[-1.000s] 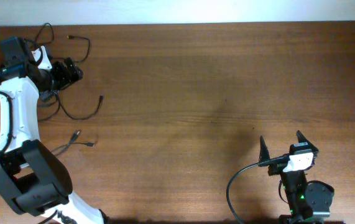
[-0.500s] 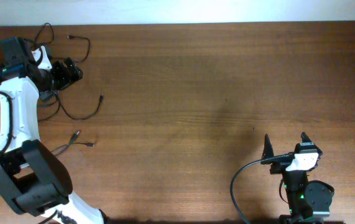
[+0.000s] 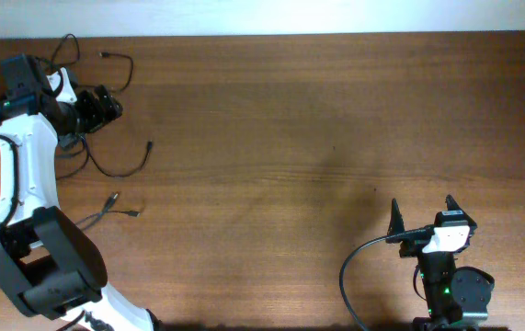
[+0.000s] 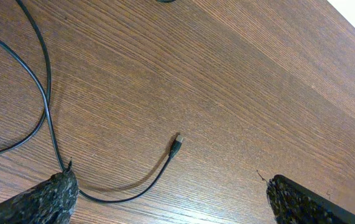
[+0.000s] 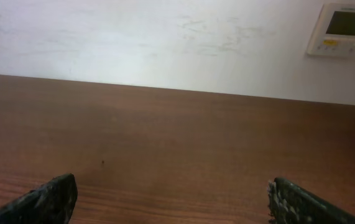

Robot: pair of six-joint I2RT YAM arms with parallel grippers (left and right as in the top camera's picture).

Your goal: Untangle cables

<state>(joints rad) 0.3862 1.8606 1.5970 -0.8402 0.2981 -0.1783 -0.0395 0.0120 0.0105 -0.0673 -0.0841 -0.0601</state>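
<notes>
The cables lie as loose thin black cords at the table's far left. One cord [image 3: 126,66] curls near the back edge, another [image 3: 133,167] loops to a plug end, and a short one [image 3: 113,206] lies closer to the front. My left gripper [image 3: 113,106] hangs among them, open and holding nothing. In the left wrist view a cord [image 4: 45,106] runs past the left fingertip [image 4: 56,196] and curves to a small plug [image 4: 177,142] ahead of the left gripper [image 4: 171,202]. My right gripper [image 3: 421,206] stands open over bare wood at the front right, also the right gripper [image 5: 174,199].
A thicker black arm cable [image 3: 345,276] loops at the right arm's base. The white left arm [image 3: 18,175] runs along the table's left edge. A wall panel [image 5: 342,28] hangs beyond the table's far edge.
My right gripper has barely moved. The left arm and the cords have not moved.
</notes>
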